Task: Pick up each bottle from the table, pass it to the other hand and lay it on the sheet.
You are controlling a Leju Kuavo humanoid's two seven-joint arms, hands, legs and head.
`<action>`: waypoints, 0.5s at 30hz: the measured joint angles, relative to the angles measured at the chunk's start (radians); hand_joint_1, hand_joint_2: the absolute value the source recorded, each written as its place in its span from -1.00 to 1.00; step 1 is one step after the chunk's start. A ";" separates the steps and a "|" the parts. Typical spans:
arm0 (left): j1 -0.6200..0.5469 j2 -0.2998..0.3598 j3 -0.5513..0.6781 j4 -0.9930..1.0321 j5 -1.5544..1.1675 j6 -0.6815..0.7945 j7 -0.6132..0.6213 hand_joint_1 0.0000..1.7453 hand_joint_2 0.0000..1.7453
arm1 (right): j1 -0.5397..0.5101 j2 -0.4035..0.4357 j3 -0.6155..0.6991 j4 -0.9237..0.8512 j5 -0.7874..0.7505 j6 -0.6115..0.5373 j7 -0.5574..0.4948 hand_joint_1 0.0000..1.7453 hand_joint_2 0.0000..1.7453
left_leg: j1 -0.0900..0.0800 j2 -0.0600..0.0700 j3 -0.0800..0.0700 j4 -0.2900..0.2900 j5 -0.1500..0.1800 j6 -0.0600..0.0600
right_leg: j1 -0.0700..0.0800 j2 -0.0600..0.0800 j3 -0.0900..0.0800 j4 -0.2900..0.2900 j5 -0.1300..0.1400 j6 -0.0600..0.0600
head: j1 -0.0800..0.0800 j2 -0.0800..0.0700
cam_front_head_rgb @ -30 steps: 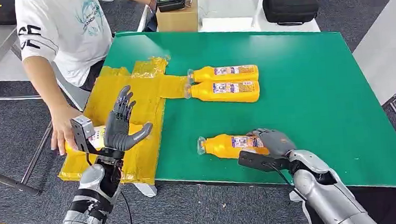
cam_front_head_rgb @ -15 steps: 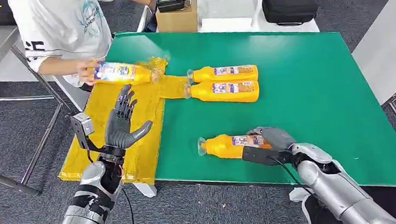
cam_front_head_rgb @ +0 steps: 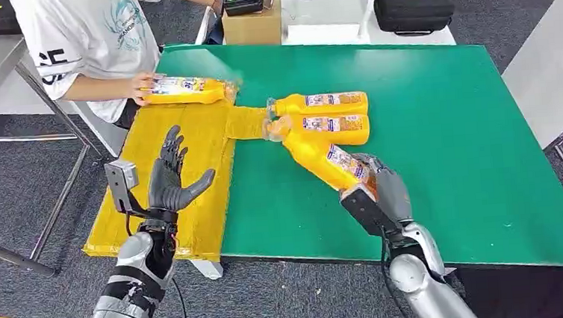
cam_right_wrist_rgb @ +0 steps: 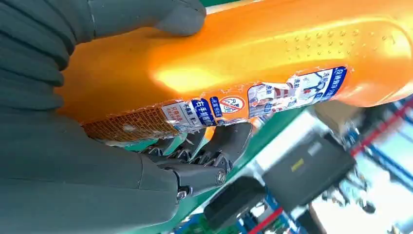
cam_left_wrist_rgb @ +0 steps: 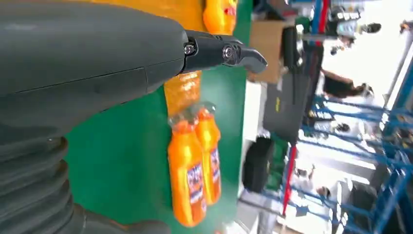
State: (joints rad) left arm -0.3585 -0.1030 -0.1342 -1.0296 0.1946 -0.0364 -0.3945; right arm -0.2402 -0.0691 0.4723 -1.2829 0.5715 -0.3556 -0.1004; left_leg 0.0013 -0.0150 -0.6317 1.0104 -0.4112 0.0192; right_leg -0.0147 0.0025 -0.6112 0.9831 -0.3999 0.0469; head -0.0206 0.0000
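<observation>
My right hand [cam_front_head_rgb: 384, 189] grips an orange bottle [cam_front_head_rgb: 322, 156] by its base, lifted off the green table [cam_front_head_rgb: 442, 140] and tilted, cap toward the far left. Up close, my fingers [cam_right_wrist_rgb: 214, 146] and thumb wrap that bottle [cam_right_wrist_rgb: 234, 63]. Two more orange bottles [cam_front_head_rgb: 321, 104] [cam_front_head_rgb: 326, 129] lie side by side on the table beyond it; they are also in the left wrist view [cam_left_wrist_rgb: 195, 170]. My left hand [cam_front_head_rgb: 171, 174] hovers open, fingers spread, over the yellow sheet [cam_front_head_rgb: 189, 165]. A person's hand holds a fourth bottle [cam_front_head_rgb: 184, 89] at the sheet's far edge.
The person [cam_front_head_rgb: 83, 38] in a white shirt stands at the far left corner. A cardboard box [cam_front_head_rgb: 252, 22] and a black case [cam_front_head_rgb: 411, 6] sit beyond the table. A grey table [cam_front_head_rgb: 556, 65] stands to the left.
My right hand has lifted its bottle off the table and swung it up toward the two lying bottles. The person has moved a bottle from the sheet's near part to its far edge.
</observation>
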 measured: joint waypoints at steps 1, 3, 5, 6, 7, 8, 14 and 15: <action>-0.002 -0.003 -0.007 0.002 -0.001 0.012 0.015 -1.00 1.00 | 0.011 0.015 -0.009 -0.006 -0.012 -0.018 -0.013 1.00 1.00 | 0.000 0.000 0.000 0.000 0.000 0.000 | 0.000 0.000 0.000 0.000 0.000 0.000 | 0.000 0.000; -0.009 -0.011 -0.025 0.009 0.021 0.021 0.047 -1.00 1.00 | 0.028 0.048 -0.023 -0.011 -0.042 -0.051 -0.045 1.00 1.00 | 0.000 0.000 0.000 0.000 0.000 0.000 | -0.001 0.000 0.000 0.000 0.000 0.000 | 0.000 0.000; -0.015 -0.017 -0.047 0.019 0.067 0.008 0.071 -1.00 1.00 | 0.036 0.074 -0.029 -0.011 -0.062 -0.079 -0.076 1.00 1.00 | 0.000 0.000 0.000 0.000 0.000 0.000 | -0.001 0.000 0.000 0.000 0.000 0.000 | 0.000 0.000; -0.017 -0.019 -0.057 0.023 0.083 0.001 0.079 -1.00 1.00 | 0.037 0.083 -0.030 -0.011 -0.069 -0.088 -0.090 1.00 1.00 | 0.000 0.000 0.000 0.000 0.000 0.000 | -0.001 0.000 0.000 0.000 0.000 0.000 | 0.000 0.000; -0.018 -0.023 -0.068 0.027 0.092 -0.003 0.084 -1.00 1.00 | 0.037 0.092 -0.030 -0.011 -0.073 -0.095 -0.101 1.00 1.00 | 0.000 0.001 0.000 0.000 0.000 0.000 | -0.001 0.000 0.000 0.000 0.000 0.000 | 0.000 0.000; -0.020 -0.024 -0.077 0.031 0.095 -0.008 0.086 -1.00 1.00 | 0.037 0.100 -0.030 -0.011 -0.075 -0.098 -0.104 1.00 1.00 | 0.000 0.001 0.000 0.000 0.000 0.000 | 0.000 0.000 0.000 0.000 0.000 0.000 | 0.000 0.000; -0.038 -0.029 -0.135 0.040 0.125 -0.057 0.115 -1.00 1.00 | 0.013 0.130 -0.023 0.024 -0.062 -0.111 -0.159 1.00 1.00 | 0.000 0.001 0.000 0.000 0.000 0.000 | 0.000 0.000 0.000 0.000 0.000 0.000 | 0.000 0.000; -0.042 -0.029 -0.149 0.041 0.131 -0.071 0.120 -1.00 1.00 | 0.003 0.134 -0.018 0.036 -0.057 -0.114 -0.169 1.00 1.00 | 0.000 0.001 0.000 0.000 0.000 0.000 | 0.000 0.000 0.000 0.000 0.000 0.000 | 0.000 0.000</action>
State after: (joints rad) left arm -0.4002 -0.1324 -0.2827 -0.9888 0.3254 -0.1073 -0.2746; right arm -0.2367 0.0645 0.4540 -1.2466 0.5146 -0.4692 -0.2690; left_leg 0.0011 -0.0145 -0.6320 1.0104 -0.4112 0.0192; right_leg -0.0150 0.0027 -0.6113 0.9833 -0.3997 0.0471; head -0.0210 -0.0004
